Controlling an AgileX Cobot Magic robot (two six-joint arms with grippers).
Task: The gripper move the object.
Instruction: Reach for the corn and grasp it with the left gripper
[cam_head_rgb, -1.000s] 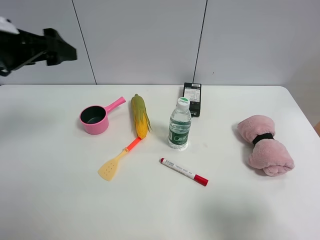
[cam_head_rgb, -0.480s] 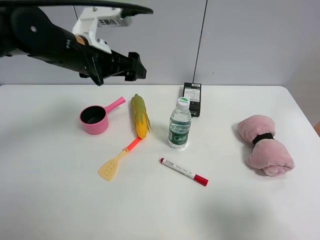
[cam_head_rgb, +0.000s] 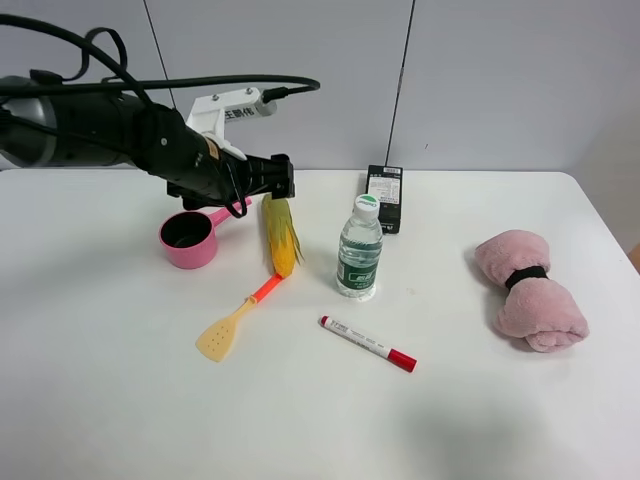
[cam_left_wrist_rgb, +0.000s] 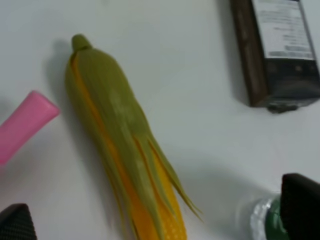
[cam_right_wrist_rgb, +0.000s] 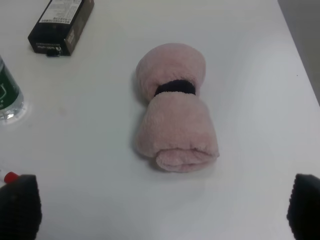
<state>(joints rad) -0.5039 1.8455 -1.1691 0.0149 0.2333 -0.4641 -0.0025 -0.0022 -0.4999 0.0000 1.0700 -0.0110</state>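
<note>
The toy corn cob (cam_head_rgb: 281, 235), yellow-orange kernels in green husk, lies on the white table between the pink pot and the water bottle. My left gripper (cam_head_rgb: 275, 180), a black claw on a thick black arm, hovers over the corn's far, stem end. In the left wrist view the corn (cam_left_wrist_rgb: 125, 150) lies below and between the two spread fingertips (cam_left_wrist_rgb: 17, 222) of the left gripper (cam_left_wrist_rgb: 159, 220), which is open and empty. My right gripper (cam_right_wrist_rgb: 161, 207) is open and empty on the near side of the pink towel roll, facing it; it is out of the exterior view.
A pink toy saucepan (cam_head_rgb: 188, 238) sits left of the corn and a yellow spatula (cam_head_rgb: 232, 322) touches its near tip. A water bottle (cam_head_rgb: 358, 250), black box (cam_head_rgb: 384, 198), red-capped marker (cam_head_rgb: 367, 343) and pink towel roll (cam_head_rgb: 528, 290) lie to the right.
My left arm has swung in from the upper left and come down, so its gripper now hangs over the corn's far end. Nothing on the table has moved.
</note>
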